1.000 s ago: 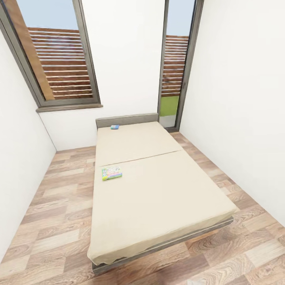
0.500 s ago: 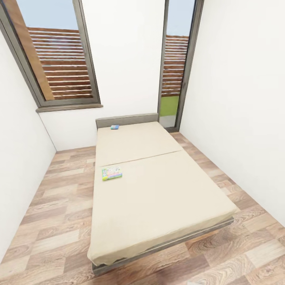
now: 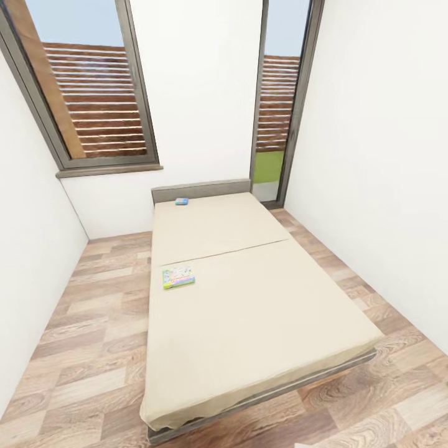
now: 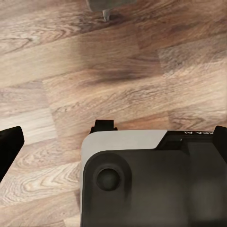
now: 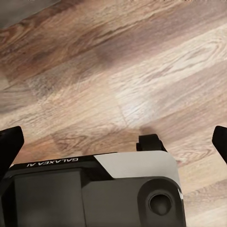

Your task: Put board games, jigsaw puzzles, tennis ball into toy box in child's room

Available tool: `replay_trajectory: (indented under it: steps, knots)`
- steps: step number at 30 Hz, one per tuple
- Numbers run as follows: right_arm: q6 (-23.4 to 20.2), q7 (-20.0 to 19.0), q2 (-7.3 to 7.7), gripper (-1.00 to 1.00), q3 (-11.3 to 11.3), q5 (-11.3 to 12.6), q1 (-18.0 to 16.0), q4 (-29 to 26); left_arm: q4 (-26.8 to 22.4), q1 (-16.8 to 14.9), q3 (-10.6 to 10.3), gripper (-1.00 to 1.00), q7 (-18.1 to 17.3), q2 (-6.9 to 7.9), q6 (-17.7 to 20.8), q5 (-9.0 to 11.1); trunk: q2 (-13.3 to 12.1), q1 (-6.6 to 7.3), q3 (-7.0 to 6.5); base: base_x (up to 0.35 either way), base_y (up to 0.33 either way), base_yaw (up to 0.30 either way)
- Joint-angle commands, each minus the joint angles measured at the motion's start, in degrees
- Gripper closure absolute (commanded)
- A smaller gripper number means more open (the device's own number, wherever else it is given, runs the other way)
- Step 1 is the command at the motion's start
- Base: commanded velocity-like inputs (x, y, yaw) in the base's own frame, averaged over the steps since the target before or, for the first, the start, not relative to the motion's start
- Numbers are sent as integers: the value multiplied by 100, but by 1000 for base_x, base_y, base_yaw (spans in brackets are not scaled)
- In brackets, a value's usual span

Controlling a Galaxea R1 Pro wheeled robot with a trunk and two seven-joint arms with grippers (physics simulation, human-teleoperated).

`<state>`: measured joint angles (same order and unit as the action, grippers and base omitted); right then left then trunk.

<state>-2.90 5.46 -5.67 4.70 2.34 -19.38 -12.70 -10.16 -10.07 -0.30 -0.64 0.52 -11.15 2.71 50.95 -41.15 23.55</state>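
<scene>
Board games [image 3: 178, 277] on bed [image 3: 249, 311], wood floor [image 3: 87, 348]

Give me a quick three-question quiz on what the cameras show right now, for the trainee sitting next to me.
1. True or false: both board games in the head view lie on the bed.
2. Which game lies right by the headboard? A) the small blue board game B) the green-edged board game C) neither
3. What surface do both wrist cameras look down on?

Key
1. True. The small blue board game and the green-edged board game both rest on the mattress.
2. A. The green-edged one lies further down, near the mattress edge on the window side.
3. The wooden floor; both claws hang over it, fingers spread, holding nothing.
</scene>
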Motion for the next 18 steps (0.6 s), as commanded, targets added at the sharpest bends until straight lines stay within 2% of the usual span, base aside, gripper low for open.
replay_trajectory:
  steps: [1,9,18]
  knots:
    - [-27,8,-5,-100,31,26,1,-14,5,-3,-5,-100,-7,1,-18,28,4,-1,6,13,26,0]
    - [-34,8,-5,-100,31,36,0,-14,5,-3,-5,-100,-7,1,-18,28,4,-1,6,41,154,0]
    - [-42,8,-5,-100,32,46,-3,-14,5,-3,-5,-100,-7,1,-18,28,4,-1,6,59,85,0]
